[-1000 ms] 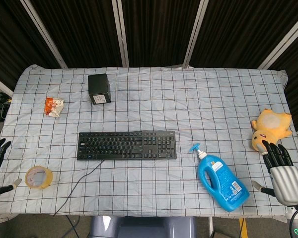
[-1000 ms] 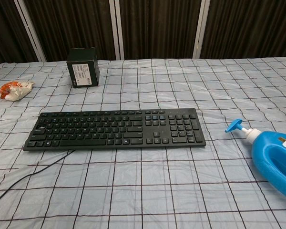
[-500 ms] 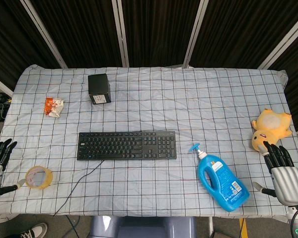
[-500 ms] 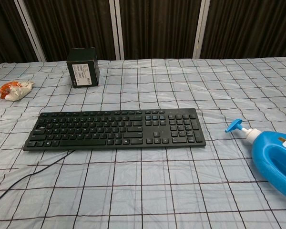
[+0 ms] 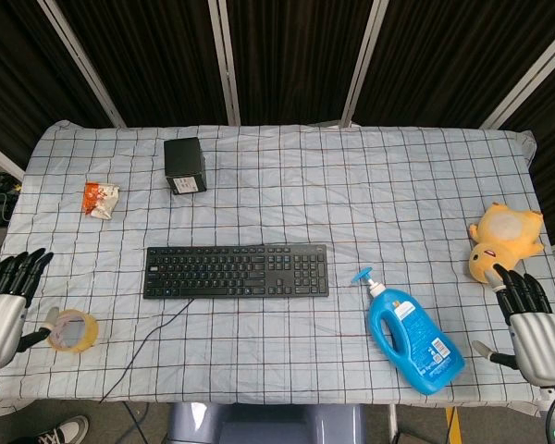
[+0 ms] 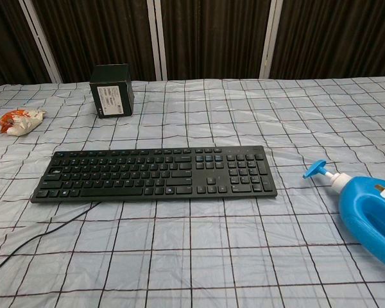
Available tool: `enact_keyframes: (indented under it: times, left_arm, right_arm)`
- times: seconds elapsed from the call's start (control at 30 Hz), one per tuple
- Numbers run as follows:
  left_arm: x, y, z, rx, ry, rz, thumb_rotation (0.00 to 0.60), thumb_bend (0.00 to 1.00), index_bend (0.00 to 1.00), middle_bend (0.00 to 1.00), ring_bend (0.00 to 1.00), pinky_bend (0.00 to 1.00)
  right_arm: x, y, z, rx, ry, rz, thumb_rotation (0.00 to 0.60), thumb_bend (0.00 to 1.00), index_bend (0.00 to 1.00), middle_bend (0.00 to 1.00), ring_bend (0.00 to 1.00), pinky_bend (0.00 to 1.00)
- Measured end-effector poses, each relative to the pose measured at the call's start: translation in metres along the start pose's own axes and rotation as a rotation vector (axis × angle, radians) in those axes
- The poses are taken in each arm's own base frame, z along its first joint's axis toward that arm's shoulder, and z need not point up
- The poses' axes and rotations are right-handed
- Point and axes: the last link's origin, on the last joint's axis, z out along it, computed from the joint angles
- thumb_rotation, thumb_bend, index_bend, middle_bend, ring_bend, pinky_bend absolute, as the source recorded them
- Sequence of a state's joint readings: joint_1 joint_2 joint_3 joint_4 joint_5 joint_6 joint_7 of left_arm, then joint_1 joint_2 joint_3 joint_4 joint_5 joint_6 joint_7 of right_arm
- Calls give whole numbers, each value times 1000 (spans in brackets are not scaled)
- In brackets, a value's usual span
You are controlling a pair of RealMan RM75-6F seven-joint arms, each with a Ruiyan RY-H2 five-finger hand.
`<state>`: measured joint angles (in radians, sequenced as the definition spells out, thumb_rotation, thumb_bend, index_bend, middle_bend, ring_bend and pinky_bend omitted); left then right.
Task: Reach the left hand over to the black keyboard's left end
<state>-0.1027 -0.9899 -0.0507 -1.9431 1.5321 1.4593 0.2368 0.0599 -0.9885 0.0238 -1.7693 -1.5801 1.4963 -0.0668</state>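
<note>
Head view, 1 keyboard (image 5: 237, 271), 2 empty hands (fingers apart), left hand (image 5: 4, 313), right hand (image 5: 531, 326).

Left hand (image 5: 5, 310) and right hand (image 5: 534, 326) hover open, fingers extended.

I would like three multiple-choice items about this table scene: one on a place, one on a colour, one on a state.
1. Where does the tape roll lie?
A. beyond the black box
B. near the table's front left corner, beside the left robot hand
C. on the keyboard

2. What colour is the detergent bottle?
A. blue
B. red
C. green

3. How is the left robot hand now?
A. pressing the keyboard's left end
B. gripping the snack packet
C. holding nothing, apart from the black keyboard

Answers:
1 B, the head view shows the roll at the front left by that hand.
2 A, its body and pump are blue.
3 C, bare cloth lies between the hand and the keyboard.
</note>
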Motion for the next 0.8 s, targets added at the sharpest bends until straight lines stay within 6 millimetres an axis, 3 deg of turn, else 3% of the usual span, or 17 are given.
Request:
enact_keyframes:
  times: [0.13, 0.23, 0.43, 0.8]
  left_arm:
    - [-1, 9, 10, -4, -32, -7, 600, 861, 0, 714, 599, 452]
    - [-3, 16, 15, 2, -84, -20, 600, 989, 0, 795, 677, 489]
    - [-10, 26, 30, 34, -248, -33, 600, 1000, 0, 818, 706, 506]
    - [-28, 42, 66, 105, -562, 128, 600, 1000, 0, 818, 706, 506]
  right_arm:
    - [0, 0, 0, 0, -3, 4, 600, 56, 0, 0, 0, 0]
    - [-1, -1, -1, 0, -7, 13, 600, 56, 0, 0, 0, 0]
    - [1, -1, -1, 5, 0, 24, 600, 56, 1, 0, 0, 0]
    - [2, -1, -1, 9, 5, 39, 600, 56, 2, 0, 0, 0]
